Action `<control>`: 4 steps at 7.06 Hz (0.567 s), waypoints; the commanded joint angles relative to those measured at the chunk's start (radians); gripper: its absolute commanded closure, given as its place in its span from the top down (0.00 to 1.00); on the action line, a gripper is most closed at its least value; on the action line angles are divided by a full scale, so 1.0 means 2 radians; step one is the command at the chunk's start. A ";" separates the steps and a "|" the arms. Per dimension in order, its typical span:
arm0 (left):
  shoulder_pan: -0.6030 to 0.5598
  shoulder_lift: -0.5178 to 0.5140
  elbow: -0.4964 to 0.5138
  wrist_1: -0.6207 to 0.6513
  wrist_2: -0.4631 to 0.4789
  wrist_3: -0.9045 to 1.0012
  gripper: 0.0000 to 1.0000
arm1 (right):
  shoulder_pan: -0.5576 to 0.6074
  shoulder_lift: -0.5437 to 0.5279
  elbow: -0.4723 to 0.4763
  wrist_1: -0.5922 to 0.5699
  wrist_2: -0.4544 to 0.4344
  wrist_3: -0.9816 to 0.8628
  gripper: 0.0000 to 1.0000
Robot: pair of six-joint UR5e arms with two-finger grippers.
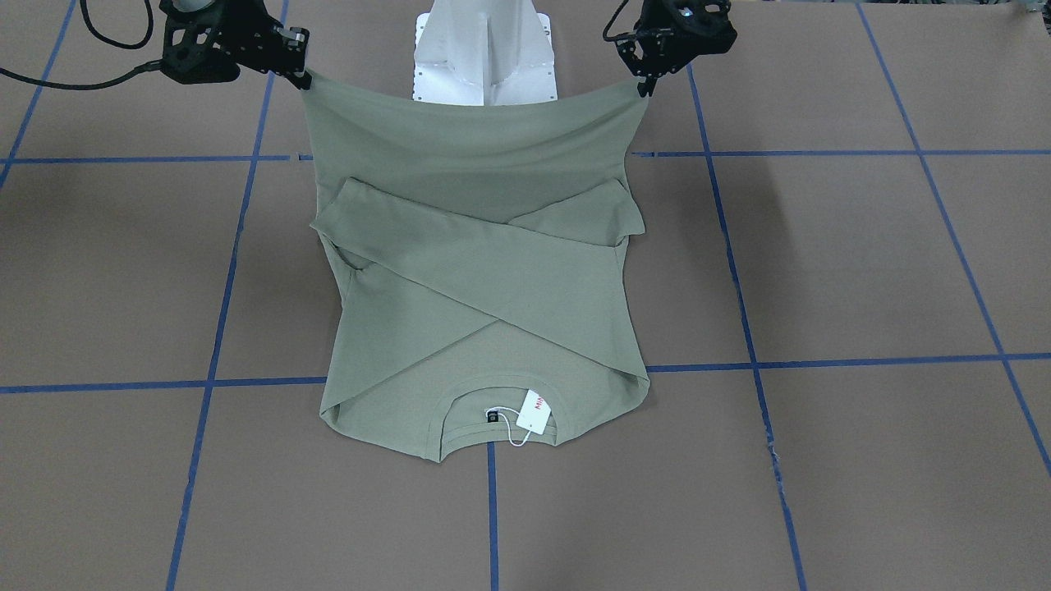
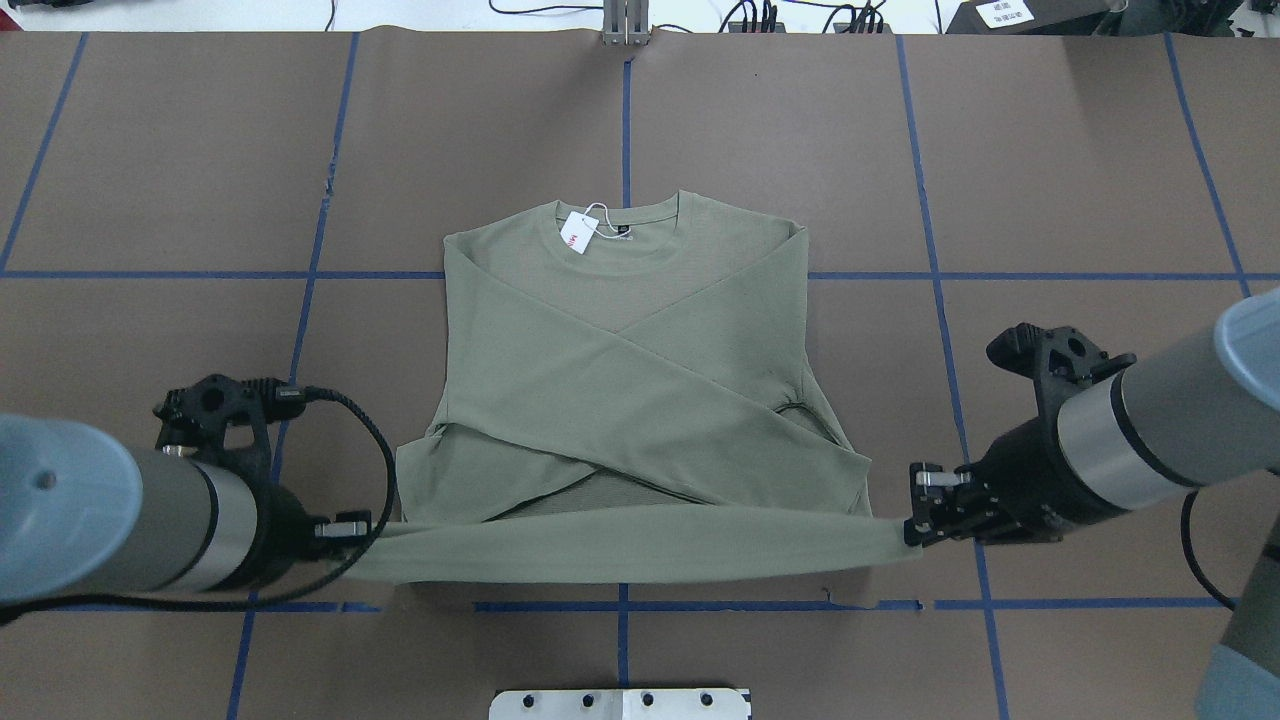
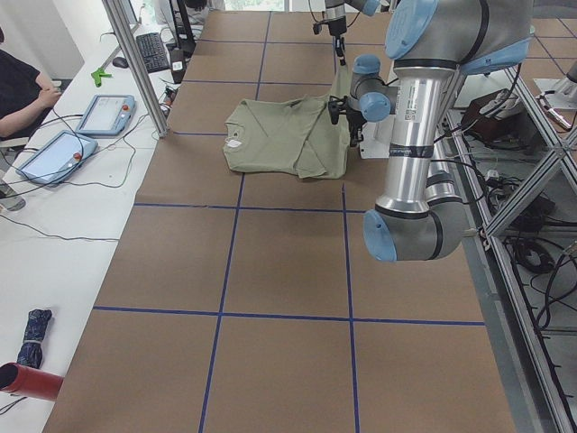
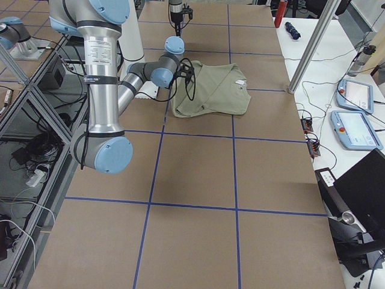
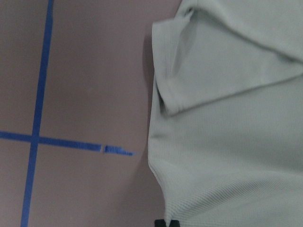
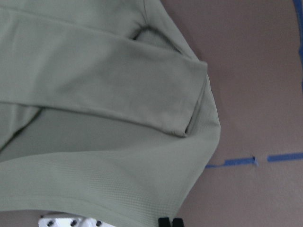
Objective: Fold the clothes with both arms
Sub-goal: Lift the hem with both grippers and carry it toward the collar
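The clothes are one sage-green long-sleeved shirt (image 2: 620, 400) lying on the brown table with both sleeves crossed over the body. Its collar and white hang tag (image 2: 578, 232) point away from the robot. The hem (image 2: 620, 545) is lifted off the table and stretched taut between both arms. My left gripper (image 2: 345, 530) is shut on the hem's left corner, and my right gripper (image 2: 915, 525) is shut on the right corner. In the front-facing view the left gripper (image 1: 644, 86) and right gripper (image 1: 304, 78) hold the raised hem above the shirt (image 1: 476, 271). Each wrist view shows green fabric running down to dark fingertips (image 5: 165, 222) (image 6: 169, 221).
The white base pedestal (image 1: 484, 49) stands just behind the raised hem. Blue tape lines (image 2: 625, 120) grid the brown table cover. A side table with tablets (image 3: 104, 113) and a seated person (image 3: 22, 86) runs along the far edge from the robot.
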 commanded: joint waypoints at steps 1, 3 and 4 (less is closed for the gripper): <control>-0.087 -0.039 0.045 0.004 -0.022 0.059 0.00 | 0.082 0.084 -0.077 0.001 0.003 -0.009 0.00; -0.109 -0.072 0.102 0.000 -0.022 0.061 0.00 | 0.132 0.157 -0.167 0.000 -0.001 -0.056 0.00; -0.124 -0.087 0.120 0.000 -0.022 0.086 0.00 | 0.146 0.177 -0.202 0.000 -0.002 -0.065 0.00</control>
